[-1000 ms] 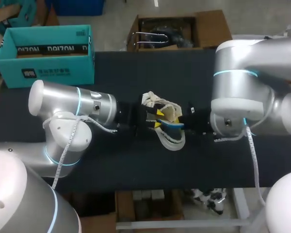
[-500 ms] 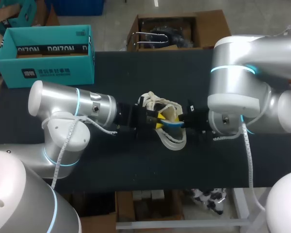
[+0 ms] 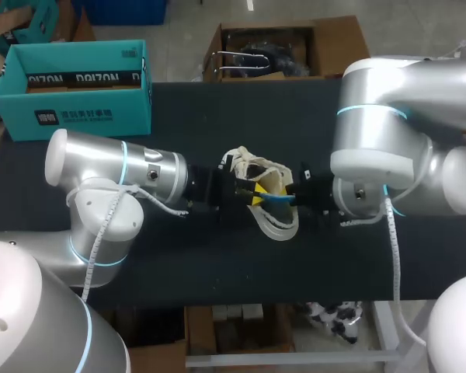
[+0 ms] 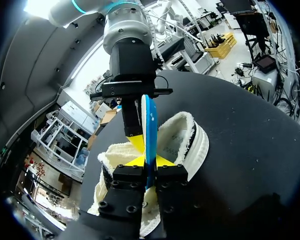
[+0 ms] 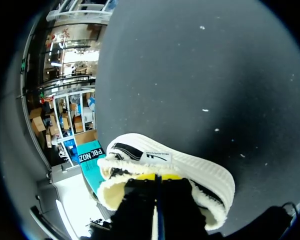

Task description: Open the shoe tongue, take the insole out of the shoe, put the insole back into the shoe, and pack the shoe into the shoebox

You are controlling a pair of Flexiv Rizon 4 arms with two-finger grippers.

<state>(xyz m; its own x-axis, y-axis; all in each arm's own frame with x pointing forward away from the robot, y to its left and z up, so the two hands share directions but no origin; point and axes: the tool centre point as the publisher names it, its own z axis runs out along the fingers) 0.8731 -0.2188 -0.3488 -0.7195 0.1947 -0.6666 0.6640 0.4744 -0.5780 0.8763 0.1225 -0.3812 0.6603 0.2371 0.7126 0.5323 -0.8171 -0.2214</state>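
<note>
1. The left hand (image 4: pixel 145 161) is pressed onto the blue insole (image 4: pixel 150 122), which stands on edge between its fingers
2. The right hand (image 5: pixel 157 176), facing it from the right, appears to nip the same insole at its far end, fingers nearly together
3. The insole looks thin, light and bendy, so gripping its rim near each end should stop it buckling
4. Right under both hands lies the shoe (image 4: pixel 190 145), fleecy and probably squashy; its firmer sole or heel is better to hold
5. It rests on the bench (image 4: pixel 250 125), and the shoebox (image 3: pixel 70 89) sits well apart, back behind the left hand
</note>
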